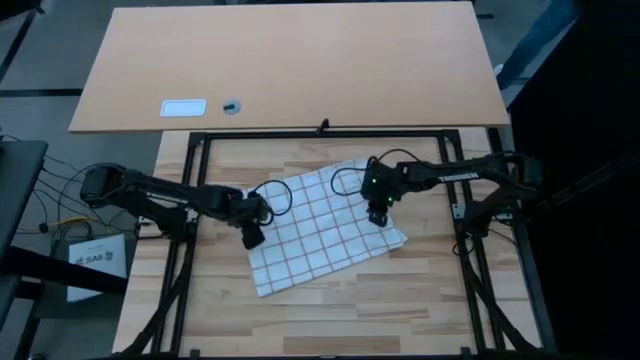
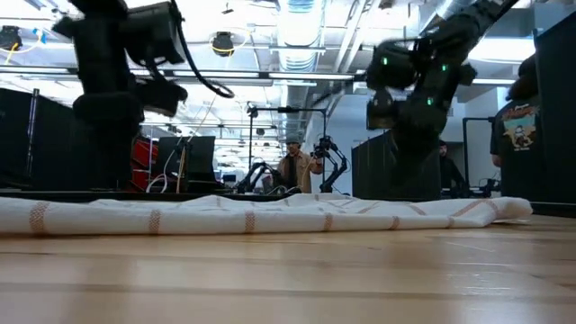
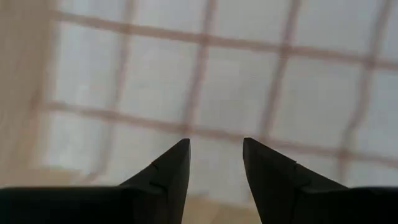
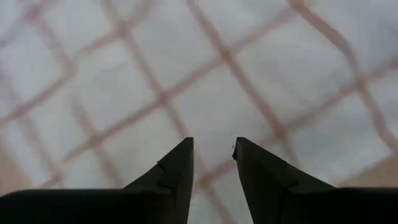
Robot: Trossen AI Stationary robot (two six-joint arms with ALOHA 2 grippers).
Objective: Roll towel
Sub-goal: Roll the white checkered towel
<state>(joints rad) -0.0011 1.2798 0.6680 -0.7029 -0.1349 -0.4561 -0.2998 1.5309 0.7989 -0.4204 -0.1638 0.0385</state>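
A: Starting with anything readable: the right arm carries white lettering along its dark forearm, too small to make out. Off the table's left side, beyond the left arm's base, a white box [image 1: 92, 262] bears dark letters that look like "SAG", though I can't be sure.

B: And the pincers?

A: The left gripper [image 3: 214, 148] hangs with its two dark fingers spread, a clear gap between the tips and nothing between them. The right gripper [image 4: 213, 144] is parted too, a little narrower, also empty.

B: Where is the cloth relative to them?

A: The thin white cloth kitchen towel with reddish-brown grid lines [image 1: 325, 226] lies spread flat on the pale wooden slatted table [image 1: 330, 310]. Its left edge sits directly under the left gripper's tips; its right edge lies under the right gripper, so it spans between the two.

B: Which way does it run?

A: It is turned on the table, one corner pointing toward the front edge, another toward the back. From table height it stretches as a low strip from side to side. Beyond it, a person stands in the room.
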